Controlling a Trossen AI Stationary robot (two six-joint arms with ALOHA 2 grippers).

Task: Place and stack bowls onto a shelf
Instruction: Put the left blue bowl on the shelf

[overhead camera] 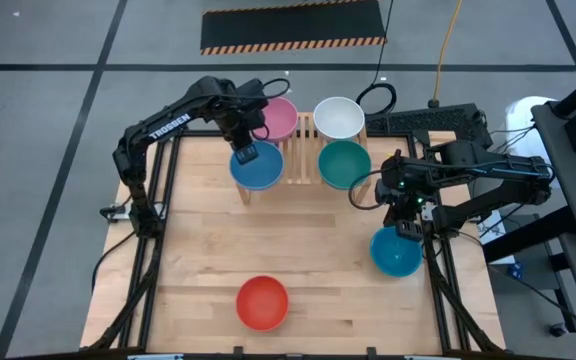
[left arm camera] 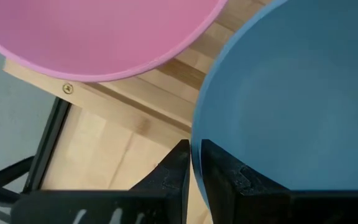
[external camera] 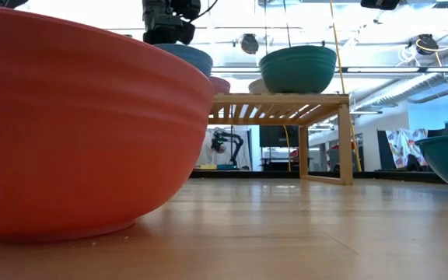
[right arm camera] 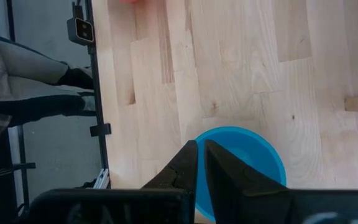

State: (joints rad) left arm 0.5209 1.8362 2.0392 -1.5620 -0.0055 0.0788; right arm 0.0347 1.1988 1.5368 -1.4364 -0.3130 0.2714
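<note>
The light-wood shelf [overhead camera: 303,150] stands at the table's far side. On it rest the pink bowl [overhead camera: 280,118], the white bowl [overhead camera: 339,117] and the green bowl [overhead camera: 344,164]. The blue bowl [overhead camera: 256,168] is at the shelf's near-left corner, with my left gripper [overhead camera: 248,152] shut on its rim. The teal-blue bowl [overhead camera: 396,251] sits on the table at the right. My right gripper [overhead camera: 406,222] hovers above that bowl's far rim, shut and well clear of it. The red bowl [overhead camera: 263,302] sits near the table's front edge. My left gripper pinches the blue bowl's rim [left arm camera: 196,140] on its far side. One finger [left arm camera: 225,171] is inside the bowl and the other [left arm camera: 176,168] is outside. The fingers point down from above. The bowl is upright over the shelf's corner; whether its base rests on the slats I cannot tell.
In the low view the red bowl [external camera: 84,124] fills the left and hides the blue bowl's base. The shelf's top [external camera: 278,99] stands on short legs. Bare tabletop [overhead camera: 308,240] lies between the shelf and the red bowl. A person's legs [right arm camera: 23,74] show beyond the table edge.
</note>
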